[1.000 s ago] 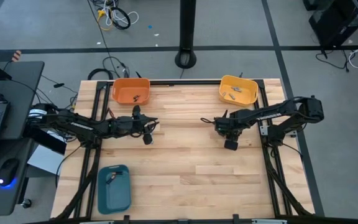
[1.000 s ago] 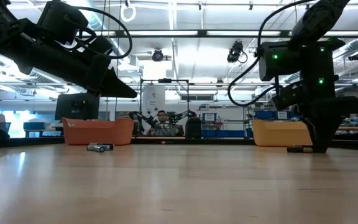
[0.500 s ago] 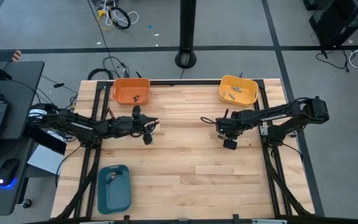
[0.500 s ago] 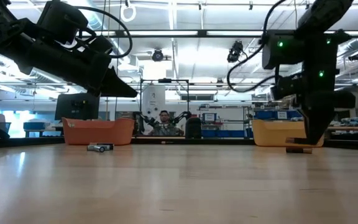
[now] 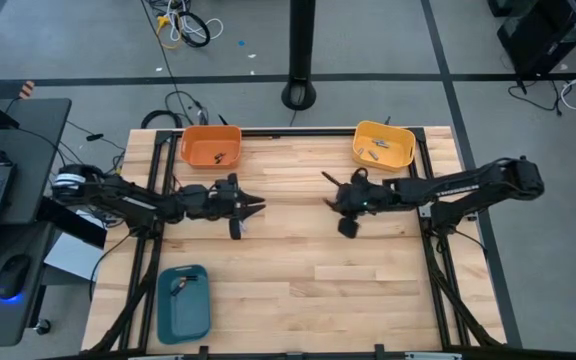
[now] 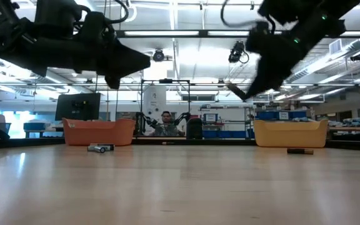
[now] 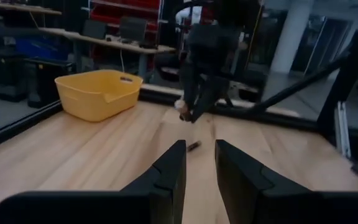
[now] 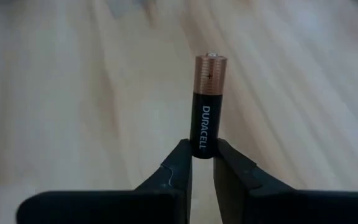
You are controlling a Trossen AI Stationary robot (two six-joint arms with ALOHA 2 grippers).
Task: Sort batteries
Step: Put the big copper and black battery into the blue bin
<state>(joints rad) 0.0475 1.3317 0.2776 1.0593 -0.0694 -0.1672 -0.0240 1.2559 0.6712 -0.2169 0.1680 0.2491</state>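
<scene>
My right gripper (image 8: 202, 158) is shut on a black-and-copper battery (image 8: 207, 106), high over the table's middle (image 5: 330, 182). My left gripper (image 7: 199, 158) hovers above the left half of the table (image 5: 253, 207). It points level toward the right arm, open by a narrow gap with nothing between its fingers. Two loose batteries lie on the wood before the orange tray (image 5: 211, 146). Another battery (image 6: 300, 150) lies before the yellow tray (image 5: 383, 144). My right gripper pinches the battery's black end (image 8: 202, 146) between its two fingertips. The fingers slant downward from the table's right side. The battery runs on in line with them, copper end (image 8: 211, 65) pointing away. It is lifted clear of the table.
A teal tray (image 5: 183, 302) sits at the near left corner; the orange and yellow trays at the far edge hold a few batteries. The left wrist view shows a battery (image 7: 193, 145) on the wood below the right arm. A person sits in the room beyond the table.
My right gripper has risen from the tabletop near the yellow tray and swung toward the table's middle. It has tipped from pointing down to slanting, with the battery lifted clear. My left gripper has tipped up to level.
</scene>
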